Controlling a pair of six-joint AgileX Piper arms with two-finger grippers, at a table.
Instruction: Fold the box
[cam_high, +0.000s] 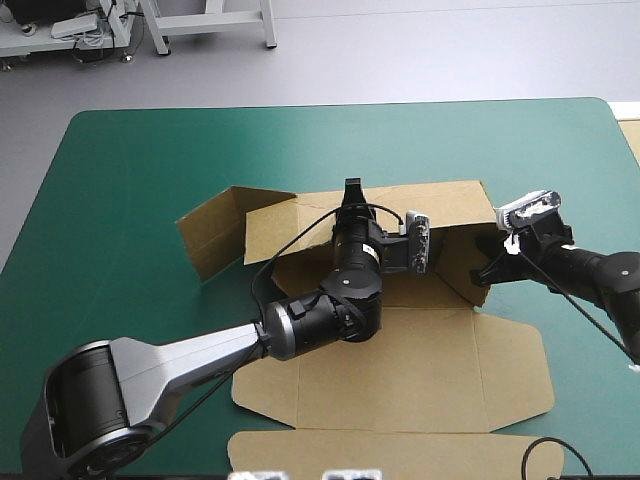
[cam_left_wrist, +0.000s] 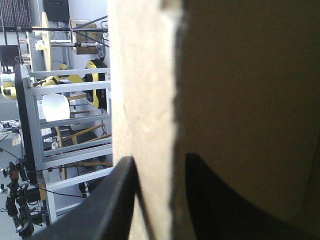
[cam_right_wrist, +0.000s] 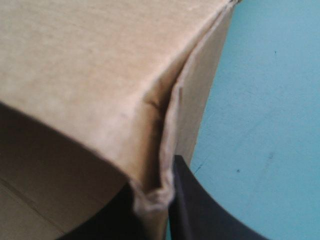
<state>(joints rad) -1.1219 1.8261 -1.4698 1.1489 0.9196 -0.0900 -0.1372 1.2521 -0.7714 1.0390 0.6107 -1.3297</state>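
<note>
The brown box (cam_high: 400, 370) lies mid-table, its lid flat toward the front edge and its back wall (cam_high: 450, 205) raised. A side flap (cam_high: 215, 235) stands out to the left. My left gripper (cam_high: 351, 190) sits at the top edge of the back wall. In the left wrist view its black fingers (cam_left_wrist: 120, 200) stand on either side of the board's edge (cam_left_wrist: 150, 125), partly open. My right gripper (cam_high: 483, 272) is at the box's right rear corner. There the right gripper (cam_right_wrist: 155, 175) pinches the folded corner of the board (cam_right_wrist: 100, 75).
The teal-green cover (cam_high: 120, 200) surrounds the box, with a wide stretch to the left and along the far edge. The lid's front flap (cam_high: 400, 452) reaches close to the table's front edge. A pale strip (cam_high: 630, 140) shows at the table's right edge.
</note>
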